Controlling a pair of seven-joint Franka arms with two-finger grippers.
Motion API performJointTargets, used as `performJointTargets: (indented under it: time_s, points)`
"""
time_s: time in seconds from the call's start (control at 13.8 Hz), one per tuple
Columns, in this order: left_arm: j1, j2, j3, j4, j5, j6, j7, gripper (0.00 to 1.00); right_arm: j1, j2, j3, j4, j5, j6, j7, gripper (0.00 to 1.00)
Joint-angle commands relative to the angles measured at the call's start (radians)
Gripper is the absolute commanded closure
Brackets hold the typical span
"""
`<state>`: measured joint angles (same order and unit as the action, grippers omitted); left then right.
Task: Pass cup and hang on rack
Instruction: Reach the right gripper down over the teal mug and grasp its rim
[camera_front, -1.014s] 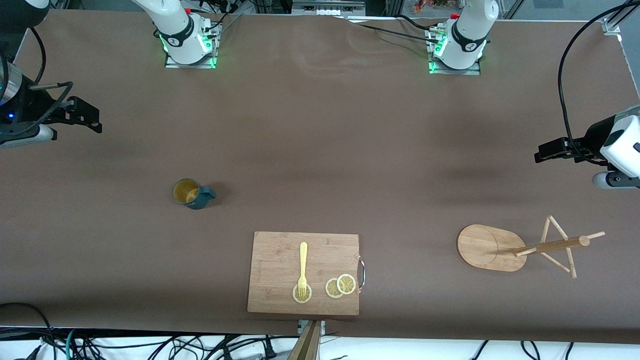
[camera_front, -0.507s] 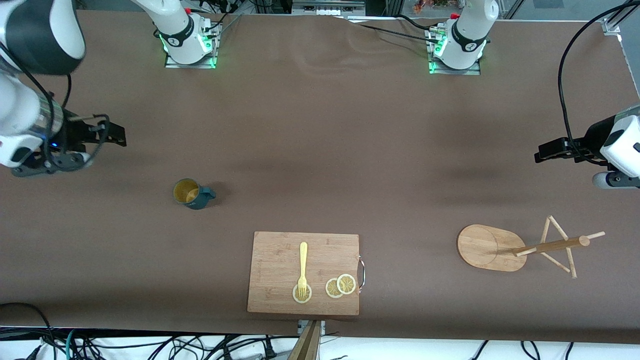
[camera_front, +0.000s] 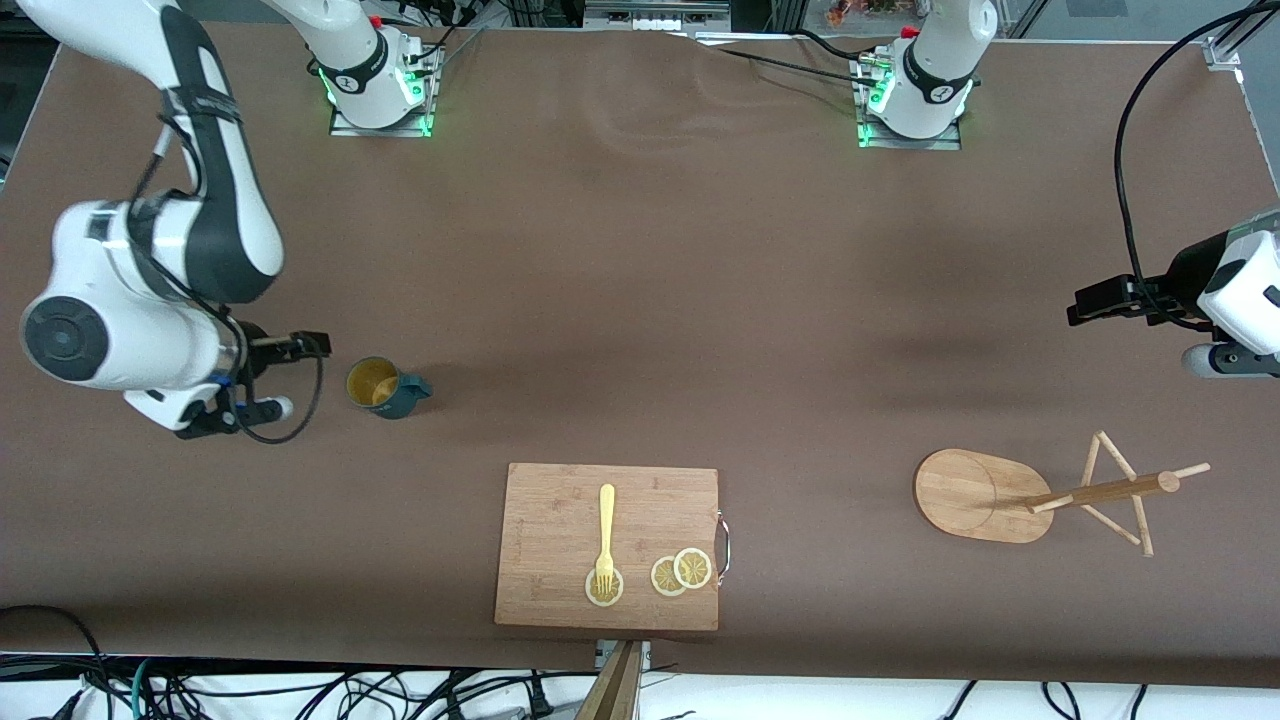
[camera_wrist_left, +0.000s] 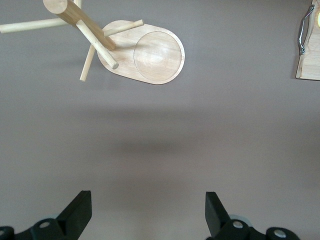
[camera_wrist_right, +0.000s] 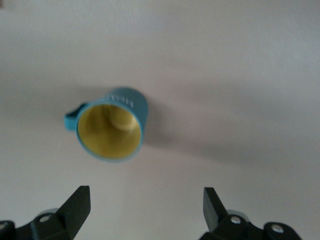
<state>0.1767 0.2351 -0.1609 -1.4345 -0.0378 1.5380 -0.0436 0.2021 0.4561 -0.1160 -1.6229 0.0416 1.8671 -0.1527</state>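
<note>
The cup, dark teal with a yellow inside, stands upright on the brown table toward the right arm's end, its handle pointing toward the table's middle. My right gripper is open and empty, still well above the table, short of the cup on the side away from its handle, not touching it. The right wrist view shows the cup ahead of the open gripper. The rack stands toward the left arm's end and shows in the left wrist view. My left gripper is open and empty and waits above the table there.
A wooden cutting board lies near the table's front edge at the middle. It carries a yellow fork and lemon slices. Its handle end shows in the left wrist view.
My right arm has swung in from the table's end and lowered its open gripper toward the cup. The cup, the rack and the left arm have not moved.
</note>
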Motion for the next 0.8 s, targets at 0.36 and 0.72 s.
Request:
performJointTargets:
  time_s: [0.36, 0.72]
  points:
    - [0.001, 0.027, -0.002, 0.051, 0.004, -0.022, 0.027, 0.00, 0.011, 0.016, 0.001, -0.170, 0.012, 0.205, 0.012, 0.00]
    - [-0.003, 0.029, -0.002, 0.052, 0.004, -0.022, 0.027, 0.00, 0.011, 0.047, 0.001, -0.200, 0.014, 0.314, 0.013, 0.10]
